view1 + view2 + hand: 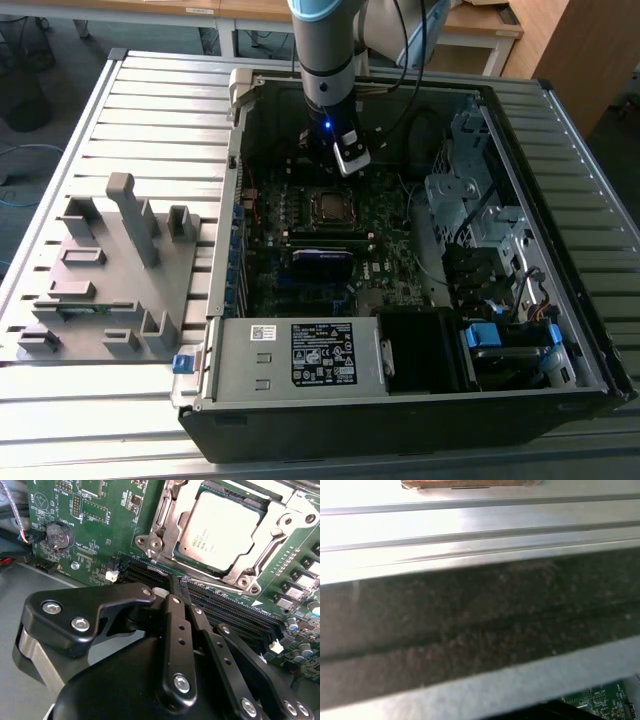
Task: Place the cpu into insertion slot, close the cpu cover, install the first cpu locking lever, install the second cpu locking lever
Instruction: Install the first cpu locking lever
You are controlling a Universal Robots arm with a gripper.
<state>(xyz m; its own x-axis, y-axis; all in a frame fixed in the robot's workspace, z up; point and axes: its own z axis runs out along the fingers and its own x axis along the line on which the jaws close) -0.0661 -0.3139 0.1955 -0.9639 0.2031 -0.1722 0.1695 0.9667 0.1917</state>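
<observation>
Closed claw beside the seated cpu

Exterior view: the gripper (350, 158) hangs near the cpu (331, 205) in the insertion slot (314, 196). Second wrist view: claw pinched shut, empty; cpu cover (171, 532) frames the cpu. First wrist view: green board (595, 700).

Wooden desks (150, 6) beyond slatted metal table (150, 100)

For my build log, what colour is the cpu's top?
The cpu has a pale silver-grey metal top, clearest in the second wrist view.
</observation>
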